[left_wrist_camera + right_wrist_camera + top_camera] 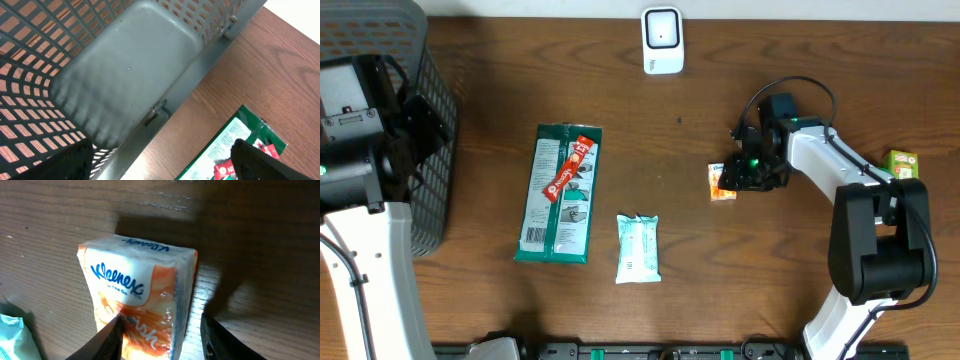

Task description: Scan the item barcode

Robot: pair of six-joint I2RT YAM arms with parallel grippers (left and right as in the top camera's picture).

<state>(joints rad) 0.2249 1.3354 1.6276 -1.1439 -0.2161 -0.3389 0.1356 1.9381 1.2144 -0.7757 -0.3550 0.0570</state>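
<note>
Over Kleenex pack (140,305): right tool (162,340), one finger over pack.

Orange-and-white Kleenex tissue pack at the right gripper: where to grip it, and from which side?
Pinch the orange-and-white Kleenex tissue pack across its two long sides, coming down from above. It lies flat on the wooden table, so those sides are free, and the right gripper has one finger over the pack, jaws not closed on it.

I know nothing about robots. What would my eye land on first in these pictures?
The right gripper is over a small orange-and-white Kleenex tissue pack, right of centre in the overhead view. Next come the long green packet with a red snack bar lying on it, left of centre, and the grey perforated plastic basket at the left edge.
</note>
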